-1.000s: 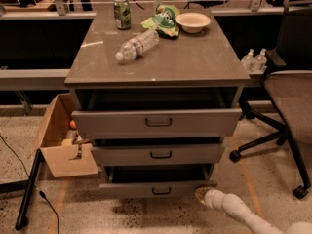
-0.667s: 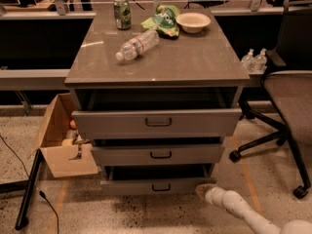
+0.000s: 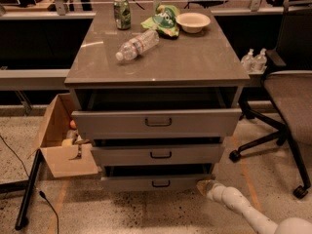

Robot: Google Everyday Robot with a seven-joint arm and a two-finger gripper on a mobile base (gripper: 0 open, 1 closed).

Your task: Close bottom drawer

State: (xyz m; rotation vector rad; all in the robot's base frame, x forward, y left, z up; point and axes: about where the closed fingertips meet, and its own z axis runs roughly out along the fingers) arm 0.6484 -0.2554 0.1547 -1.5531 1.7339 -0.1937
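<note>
Grey metal, the bottom drawer (image 3: 141,183) sits lowest in the cabinet (image 3: 190,62), its low front standing a little way out. My gripper (image 3: 204,187) is down near the floor, just beside that front's right end; whether it is spread or pressed together I cannot tell.
</note>
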